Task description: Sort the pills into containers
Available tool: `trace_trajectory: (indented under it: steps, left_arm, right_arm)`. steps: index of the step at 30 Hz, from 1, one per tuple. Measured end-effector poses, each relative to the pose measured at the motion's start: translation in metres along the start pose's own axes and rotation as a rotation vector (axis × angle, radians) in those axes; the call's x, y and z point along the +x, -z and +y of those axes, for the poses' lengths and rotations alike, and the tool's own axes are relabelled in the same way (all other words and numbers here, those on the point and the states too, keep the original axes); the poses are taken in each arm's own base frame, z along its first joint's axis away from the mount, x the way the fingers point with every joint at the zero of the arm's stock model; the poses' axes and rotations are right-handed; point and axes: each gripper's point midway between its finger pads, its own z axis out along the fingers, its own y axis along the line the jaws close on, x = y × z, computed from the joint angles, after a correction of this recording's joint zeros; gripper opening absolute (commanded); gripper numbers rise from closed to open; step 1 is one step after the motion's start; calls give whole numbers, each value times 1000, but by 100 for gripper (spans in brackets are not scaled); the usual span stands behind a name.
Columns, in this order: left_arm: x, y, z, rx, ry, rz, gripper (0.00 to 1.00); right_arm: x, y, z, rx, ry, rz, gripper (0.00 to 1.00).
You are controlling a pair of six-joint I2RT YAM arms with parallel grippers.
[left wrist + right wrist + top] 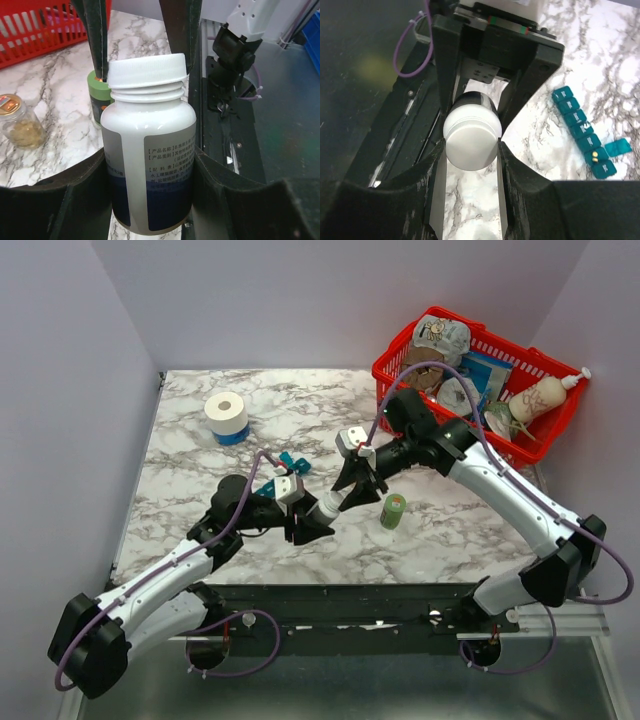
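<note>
Left fingers clamp the white bottle; right fingers pinch its cap. Opening step: next, twist the cap off.

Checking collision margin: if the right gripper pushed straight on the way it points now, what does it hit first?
The right gripper is clamped on the cap. Pushed on along the bottle, it would likely meet the left gripper, which holds the body. How much gap is between them is unclear.
</note>
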Motion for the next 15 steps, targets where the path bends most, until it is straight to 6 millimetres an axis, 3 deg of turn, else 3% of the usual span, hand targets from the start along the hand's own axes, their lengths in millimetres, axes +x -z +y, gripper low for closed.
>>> trace_trajectory:
  steps: [7,15]
  left_arm:
    - [-13,0,24,-150,-36,-51,0]
    - [5,2,43,-234,-18,19,0]
  right_arm:
    - [-8,4,-25,185,-121,-32,28]
    - [7,-8,-40,168,-235,3,27]
